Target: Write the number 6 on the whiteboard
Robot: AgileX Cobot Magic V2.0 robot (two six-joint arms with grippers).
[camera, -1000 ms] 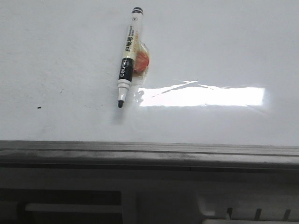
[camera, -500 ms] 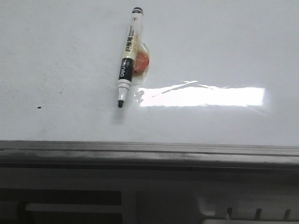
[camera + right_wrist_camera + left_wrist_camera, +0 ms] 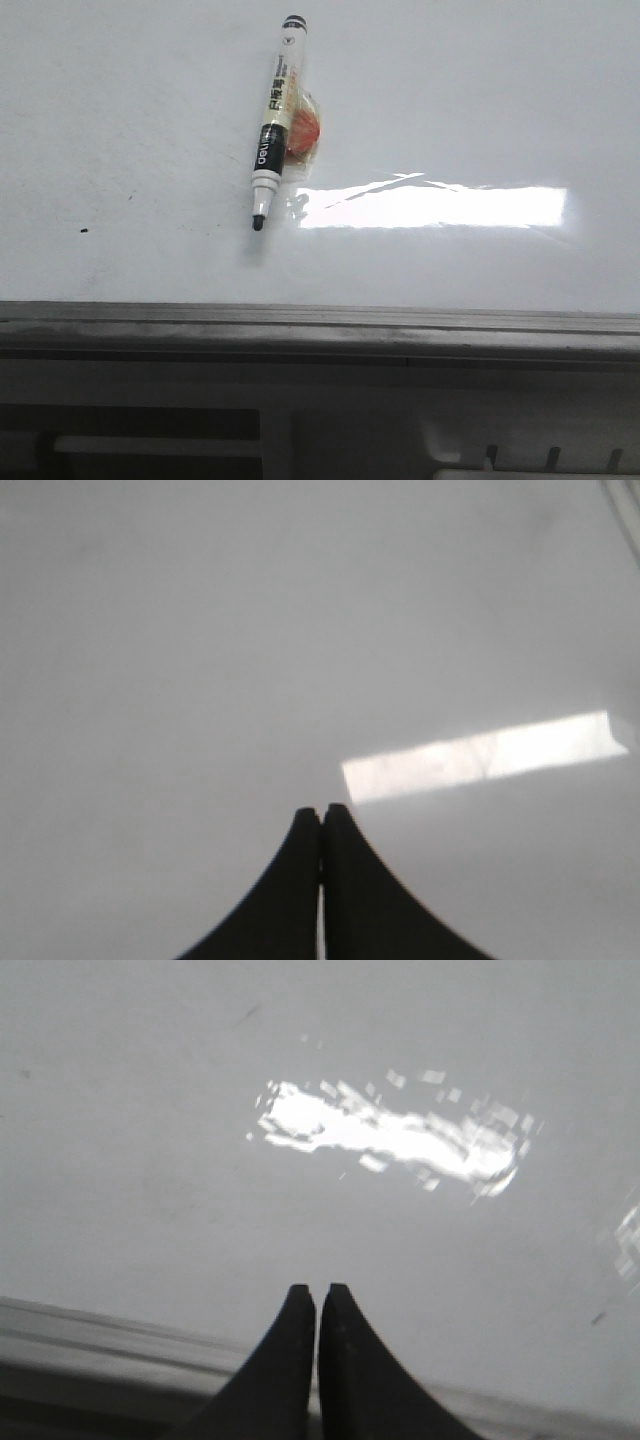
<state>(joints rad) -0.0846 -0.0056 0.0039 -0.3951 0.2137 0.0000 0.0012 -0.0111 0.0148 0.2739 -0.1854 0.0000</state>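
Observation:
The whiteboard [image 3: 480, 110] fills the front view, glossy white with a bright glare streak. No number 6 shows on it. An uncapped black and white marker [image 3: 273, 120] lies on the board, tip toward the near edge, beside a small orange and clear piece [image 3: 303, 128]. Neither gripper shows in the front view. My left gripper [image 3: 318, 1287] is shut and empty above the board [image 3: 150, 1160] near its edge rail. My right gripper [image 3: 321, 808] is shut and empty above bare board [image 3: 200, 630].
A tiny black dot [image 3: 83, 231] marks the board at the left. The grey metal edge rail [image 3: 320, 325] runs along the board's near side, with a grey-white slotted frame [image 3: 540, 455] below it.

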